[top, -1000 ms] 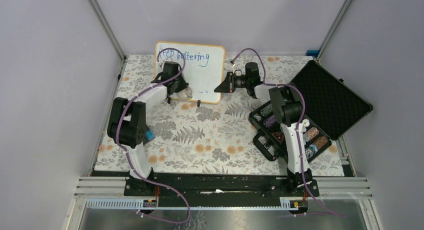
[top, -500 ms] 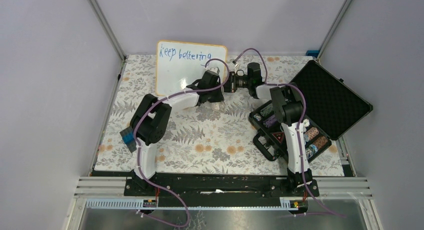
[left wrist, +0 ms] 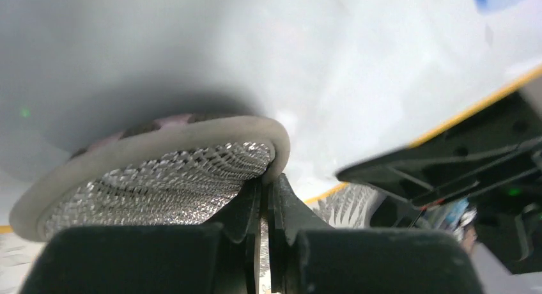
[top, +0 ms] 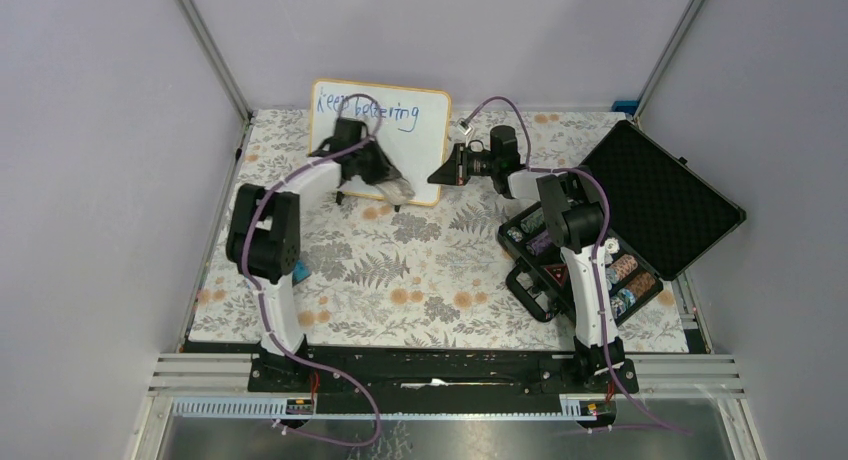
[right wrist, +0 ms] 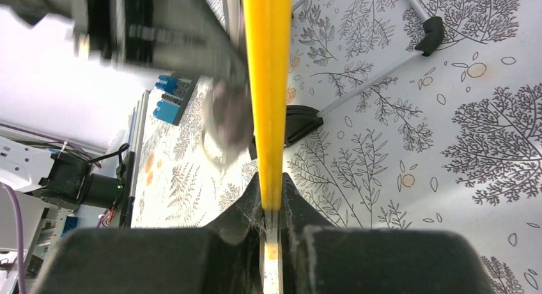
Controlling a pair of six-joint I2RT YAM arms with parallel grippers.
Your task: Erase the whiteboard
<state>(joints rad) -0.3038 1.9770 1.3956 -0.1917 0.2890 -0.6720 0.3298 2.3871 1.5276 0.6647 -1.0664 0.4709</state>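
The whiteboard stands upright at the upper centre of the top view, at the far edge of the flower-patterned desk. Blue handwriting runs along its top. The left gripper is in front of the board's lower middle. Its jaws are almost together, pinching the edge of a round pad with a pale rim and a silvery mesh face. The pad's other side lies against the white surface. The right gripper reaches in from the right of the frame and is clamped narrowly on the board's orange-yellow frame at its right edge. One black foot of the board rests on the desk just beside that edge. An open black case lies at the right of the top view, well apart from the board.
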